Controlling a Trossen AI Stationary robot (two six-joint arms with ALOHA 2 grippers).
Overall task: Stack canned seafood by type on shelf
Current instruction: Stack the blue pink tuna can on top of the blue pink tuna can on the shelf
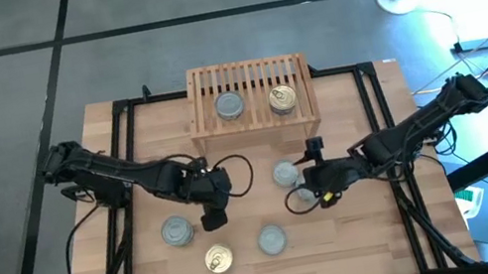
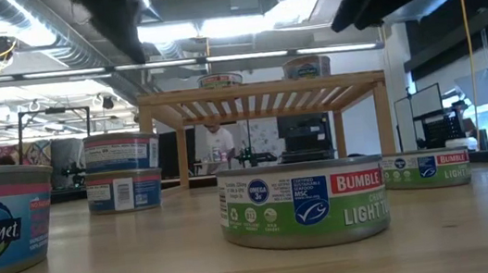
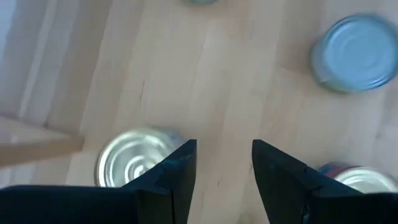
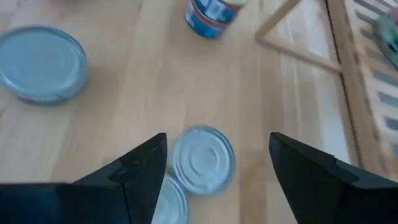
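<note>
High view: two tins sit on the shelf (image 1: pixel 252 102), a silver-topped tin (image 1: pixel 229 105) and beside it a gold-topped tin (image 1: pixel 282 100); neither is stacked. Seven tins remain on the table (image 1: pixel 380 224): two stacked by the shelf's left leg, a silver one (image 1: pixel 176 232) and a gold one (image 1: pixel 218 258) near my left end effector (image 1: pixel 214 221), another silver one (image 1: pixel 272 241) toward the front, and two silver ones (image 1: pixel 287 174) by my right end effector (image 1: pixel 312 181). I judge the task roughly a quarter done, with just one stack so far. Low view: both shelf tins show on top; the table tins stand upright. Left wrist view: my left end effector (image 3: pixel 224 162) is moderately open and empty above bare wood. Right wrist view: my right end effector (image 4: pixel 217 163) is wide and empty, hovering over a silver tin (image 4: pixel 202 160).
</note>
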